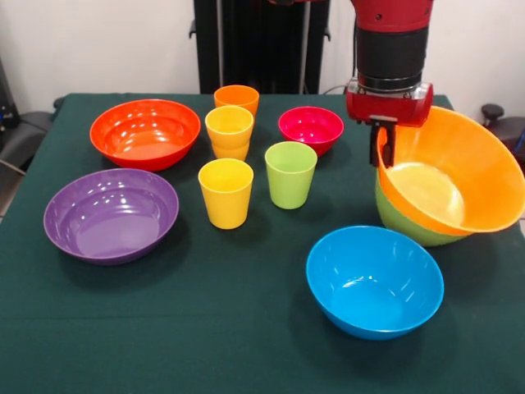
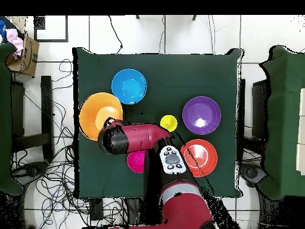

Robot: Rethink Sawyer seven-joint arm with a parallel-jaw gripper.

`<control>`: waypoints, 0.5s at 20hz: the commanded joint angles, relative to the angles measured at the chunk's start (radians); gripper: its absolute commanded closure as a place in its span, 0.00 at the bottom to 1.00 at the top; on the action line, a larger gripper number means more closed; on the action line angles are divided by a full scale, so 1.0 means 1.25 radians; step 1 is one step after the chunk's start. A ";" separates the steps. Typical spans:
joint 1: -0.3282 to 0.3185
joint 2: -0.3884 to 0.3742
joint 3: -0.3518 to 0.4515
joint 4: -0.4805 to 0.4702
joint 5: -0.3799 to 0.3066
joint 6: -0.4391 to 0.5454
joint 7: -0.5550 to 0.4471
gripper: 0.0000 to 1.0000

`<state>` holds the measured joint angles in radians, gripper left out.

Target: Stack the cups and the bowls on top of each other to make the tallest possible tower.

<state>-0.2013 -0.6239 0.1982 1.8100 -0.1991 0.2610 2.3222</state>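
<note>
Orange bowl (image 1: 459,176), tilted, pinched by gripper (image 1: 384,148); overhead hides green bowl (image 1: 410,226) beneath.

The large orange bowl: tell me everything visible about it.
The large orange bowl is glossy, smooth plastic, round and deep, paler yellow-orange inside. It is tilted, its opening turned away from the table's middle, and it sits nested in the lime green bowl, whose side shows beneath it. The end effector grips its raised rim, one finger inside and one outside. It is empty. In the overhead view it lies beside the blue bowl, near the table's edge.
</note>
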 commanded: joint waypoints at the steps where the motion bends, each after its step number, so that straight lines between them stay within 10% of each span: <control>1: 0.005 0.030 0.026 -0.061 -0.071 -0.050 -0.019 0.00; 10: 0.009 0.030 0.014 -0.070 -0.089 -0.038 -0.024 0.00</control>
<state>-0.2003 -0.5980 0.1952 1.7892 -0.2350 0.2610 2.3222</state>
